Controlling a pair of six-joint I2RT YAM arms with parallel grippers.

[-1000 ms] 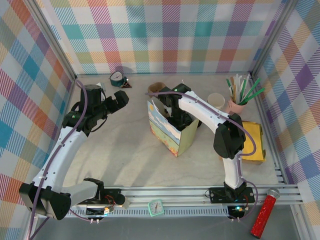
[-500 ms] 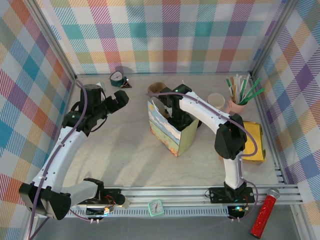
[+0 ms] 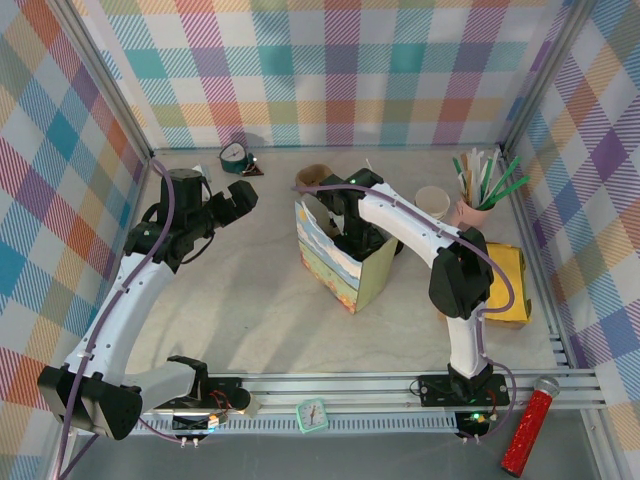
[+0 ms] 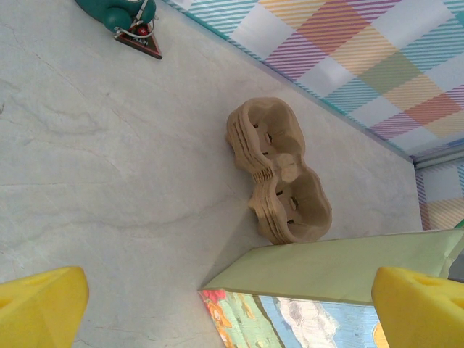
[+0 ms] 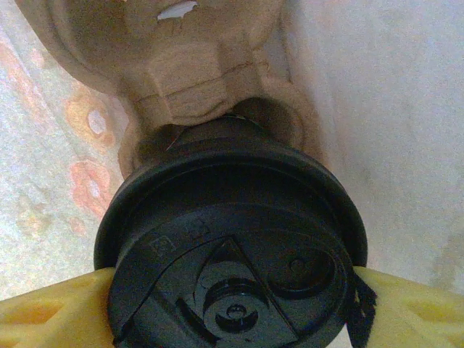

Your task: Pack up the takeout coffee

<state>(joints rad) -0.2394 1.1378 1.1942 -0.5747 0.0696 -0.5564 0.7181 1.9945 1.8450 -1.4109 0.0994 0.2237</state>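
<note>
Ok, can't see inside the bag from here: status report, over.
Left end effector open, apart from paper bag. Right end effector inside it, fingers flanking takeout coffee; grip unclear. Pulp carrier underneath, nothing seen blocking.

Counter: one, pale stone-look surface with faint grey veining, matt, evenly lit, shadows soft.
Back wall: one panel, pastel plaid in teal, pink, orange, yellow and purple; a teal band ran along its foot in the left wrist view.
Left wall and right wall: same plaid, angled inward toward the back.
Corner posts: bare metal, one at each rear corner.
Rail: slotted metal, spanning the counter's near edge.
Ledge: plain grey, in front of the rail.
</note>
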